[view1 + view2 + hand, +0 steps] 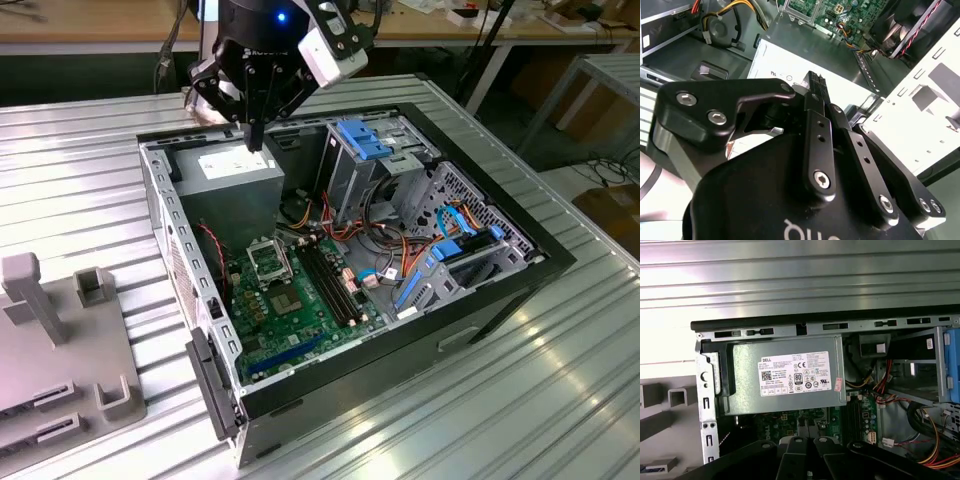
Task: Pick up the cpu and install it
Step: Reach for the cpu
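My gripper (256,138) hangs over the back corner of the open computer case (500,285), just above the silver power supply (235,172). In the second wrist view its black fingers (816,92) meet at the tips and nothing shows between them. The black-framed socket (268,262) lies on the green motherboard (300,325), lower in the case and nearer the exterior view's front than the gripper. The cpu is out of view. No cpu lies inside the socket frame.
A grey fixture block (60,350) with slots and posts stands on the ribbed metal table (80,180) at the exterior view's left. Inside the case are a blue-topped drive cage (365,140), memory slots (330,280) and bundles of coloured cables (400,250).
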`<state>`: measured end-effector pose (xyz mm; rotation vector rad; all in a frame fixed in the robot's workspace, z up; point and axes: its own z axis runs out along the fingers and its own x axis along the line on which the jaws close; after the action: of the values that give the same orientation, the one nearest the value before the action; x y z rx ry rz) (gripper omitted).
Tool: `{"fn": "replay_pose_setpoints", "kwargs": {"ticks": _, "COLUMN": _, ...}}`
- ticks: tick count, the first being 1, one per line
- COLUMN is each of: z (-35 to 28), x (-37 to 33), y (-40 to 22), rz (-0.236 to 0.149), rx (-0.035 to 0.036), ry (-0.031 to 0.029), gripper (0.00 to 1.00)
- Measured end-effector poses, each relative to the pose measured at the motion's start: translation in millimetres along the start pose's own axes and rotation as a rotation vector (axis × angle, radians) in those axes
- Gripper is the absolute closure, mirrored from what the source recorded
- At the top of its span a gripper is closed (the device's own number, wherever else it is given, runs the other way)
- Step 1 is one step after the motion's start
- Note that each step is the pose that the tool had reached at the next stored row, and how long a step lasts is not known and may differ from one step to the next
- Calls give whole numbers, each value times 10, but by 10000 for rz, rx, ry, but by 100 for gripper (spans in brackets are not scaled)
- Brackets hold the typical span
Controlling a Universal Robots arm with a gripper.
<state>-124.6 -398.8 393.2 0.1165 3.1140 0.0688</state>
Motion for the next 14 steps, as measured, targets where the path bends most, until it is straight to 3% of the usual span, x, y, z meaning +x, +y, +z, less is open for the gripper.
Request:
{"fn": "replay_pose_setpoints", "kwargs": {"ticks": 11, "z": 3, "x": 21, "y": -2, "rz": 1, "rx": 2, "ry": 22, "gripper": 89}}
{"fn": "replay_pose_setpoints", "kwargs": {"ticks": 14, "z": 11, "x": 48, "y": -4, "rz": 3, "rx": 6, "ry": 76, "gripper": 89}}
